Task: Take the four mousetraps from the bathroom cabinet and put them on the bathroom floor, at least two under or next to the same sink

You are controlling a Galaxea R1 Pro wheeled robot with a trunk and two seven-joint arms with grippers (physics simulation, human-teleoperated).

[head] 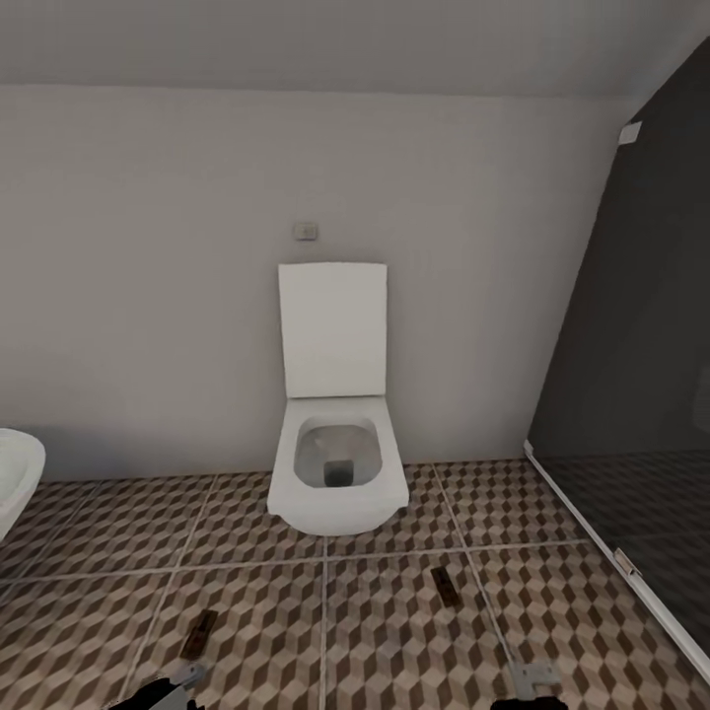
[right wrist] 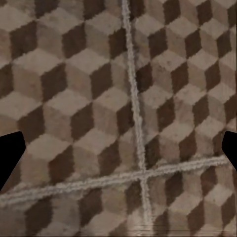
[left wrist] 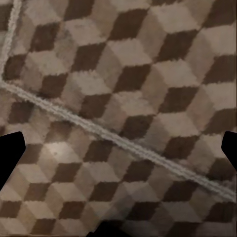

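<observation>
Tiled in a brown, beige and tan cube pattern with pale grout lines, the bathroom floor (head: 394, 611) spreads out under a plain grey wall. Two mousetraps lie flat on it, well apart: one mousetrap (head: 200, 632) toward the left, the other mousetrap (head: 446, 584) toward the right, both small dark brown slabs in front of the toilet (head: 335, 473). That toilet is white and squarish, its flat lid raised against the wall and its bowl holding only a dark drain opening. A curved white rim (head: 18, 478) shows at the left edge, and a dark glass panel (head: 641, 375) with a white bottom rail closes the right side. The left gripper (left wrist: 118, 148) and right gripper (right wrist: 118, 150) both hang over bare tile, fingers spread wide, grasping nothing.
</observation>
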